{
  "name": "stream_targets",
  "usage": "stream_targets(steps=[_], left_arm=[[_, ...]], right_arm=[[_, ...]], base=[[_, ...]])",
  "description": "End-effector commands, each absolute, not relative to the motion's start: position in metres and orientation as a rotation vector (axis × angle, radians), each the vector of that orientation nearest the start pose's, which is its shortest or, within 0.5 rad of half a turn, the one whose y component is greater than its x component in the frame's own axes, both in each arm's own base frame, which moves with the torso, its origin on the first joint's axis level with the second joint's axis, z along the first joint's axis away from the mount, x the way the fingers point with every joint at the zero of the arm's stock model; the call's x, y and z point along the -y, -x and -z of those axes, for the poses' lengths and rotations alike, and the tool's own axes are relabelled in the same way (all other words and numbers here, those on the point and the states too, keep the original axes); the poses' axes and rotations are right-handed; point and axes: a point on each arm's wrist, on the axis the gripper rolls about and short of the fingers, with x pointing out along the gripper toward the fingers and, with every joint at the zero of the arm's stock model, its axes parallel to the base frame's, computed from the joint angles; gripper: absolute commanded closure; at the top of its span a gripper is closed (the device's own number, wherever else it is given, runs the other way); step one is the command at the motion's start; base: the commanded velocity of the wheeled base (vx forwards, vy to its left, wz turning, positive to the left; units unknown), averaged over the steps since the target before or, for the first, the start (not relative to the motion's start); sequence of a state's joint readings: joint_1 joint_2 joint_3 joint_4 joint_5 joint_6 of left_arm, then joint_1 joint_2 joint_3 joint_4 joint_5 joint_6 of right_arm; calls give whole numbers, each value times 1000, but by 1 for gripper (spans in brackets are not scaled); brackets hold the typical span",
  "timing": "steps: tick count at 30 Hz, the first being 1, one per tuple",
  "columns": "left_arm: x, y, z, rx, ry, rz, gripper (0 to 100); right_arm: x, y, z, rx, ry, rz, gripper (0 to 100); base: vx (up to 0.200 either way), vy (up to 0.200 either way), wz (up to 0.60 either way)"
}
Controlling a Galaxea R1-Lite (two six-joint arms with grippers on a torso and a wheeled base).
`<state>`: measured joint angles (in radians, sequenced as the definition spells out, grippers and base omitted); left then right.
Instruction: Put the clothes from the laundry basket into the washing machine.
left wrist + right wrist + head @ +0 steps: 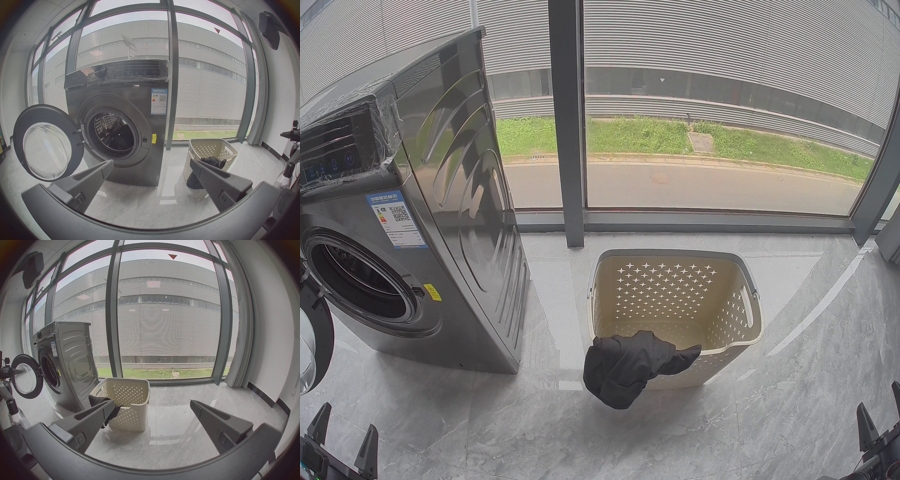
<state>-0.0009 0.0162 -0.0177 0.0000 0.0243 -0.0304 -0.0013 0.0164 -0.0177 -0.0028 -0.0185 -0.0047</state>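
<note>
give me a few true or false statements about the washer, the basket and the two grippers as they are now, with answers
1. The washing machine has its door swung open. True.
2. A dark garment hangs over the rim of the laundry basket. True.
3. The left gripper holds the dark garment. False: it is open and empty, well apart from the garment.
4. In the head view the laundry basket stands to the left of the washing machine. False: it stands to the machine's right.
5. The right gripper is open and holds nothing. True.
</note>
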Motion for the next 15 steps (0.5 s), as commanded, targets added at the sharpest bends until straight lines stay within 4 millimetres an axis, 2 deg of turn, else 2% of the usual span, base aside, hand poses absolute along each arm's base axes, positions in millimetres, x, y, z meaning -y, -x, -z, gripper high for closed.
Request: stream_targets(steps=[1,2,10,12,14,15], left_arm=[[-1,22,-76,-4,31,-25,0],[-1,22,-76,-4,31,-25,0],[-1,22,-76,-4,31,-25,0],[-1,22,-76,-4,32,-25,0],[-1,22,-76,-4,29,-23,0],[-1,22,-76,-4,26,-23,0]], right_arm=[[0,21,-76,-15,6,18,0],[0,21,-76,-15,6,18,0],[0,23,-81,23,-6,1,0],[-1,31,-108,128,-29,-63,0],[-2,40,-134,185,-38,-108,0],[-2,40,-141,167,-37,-122,0]], base=[[0,0,0],[0,0,0],[0,200,0],[0,0,0],[0,0,0],[0,0,0]])
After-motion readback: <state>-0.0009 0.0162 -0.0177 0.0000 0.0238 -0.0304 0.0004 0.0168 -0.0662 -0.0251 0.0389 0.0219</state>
